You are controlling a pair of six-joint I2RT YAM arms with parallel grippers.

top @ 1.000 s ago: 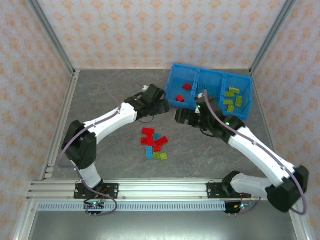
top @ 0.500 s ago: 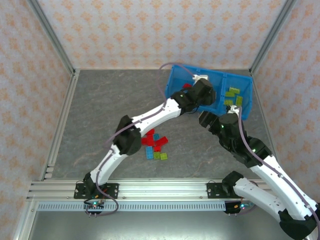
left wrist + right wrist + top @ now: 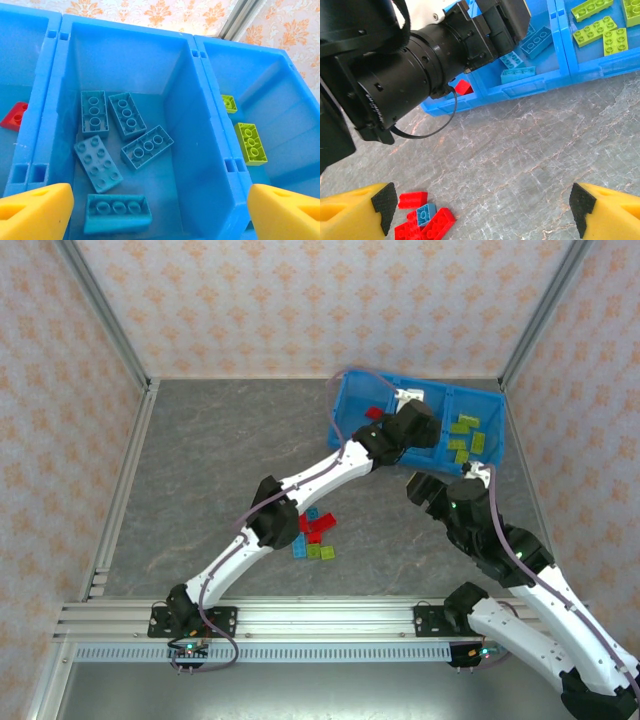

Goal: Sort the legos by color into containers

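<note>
The blue bin (image 3: pixel 210 130) has three compartments. My left gripper (image 3: pixel 157 220) hovers open over the middle one, its yellow fingers (image 3: pixel 30 210) wide apart with nothing between them. Several blue bricks (image 3: pixel 147 146) lie on that compartment's floor. Lime green bricks (image 3: pixel 250 142) lie in the right compartment and a red brick (image 3: pixel 15 116) in the left one. From above, the left gripper (image 3: pixel 415 425) covers the bin's middle. My right gripper (image 3: pixel 425 488) stands open over bare table in front of the bin. A loose pile of red, blue and green bricks (image 3: pixel 312 532) lies on the table.
The left arm (image 3: pixel 300 475) stretches diagonally from its base across the table over the pile to the bin. Metal frame posts and patterned walls close in the table on the left, back and right. In the right wrist view the pile (image 3: pixel 422 220) is at the lower left.
The left gripper swung right from the table beside the bin to over the middle compartment. The right gripper drew back to the right, away from the pile.
</note>
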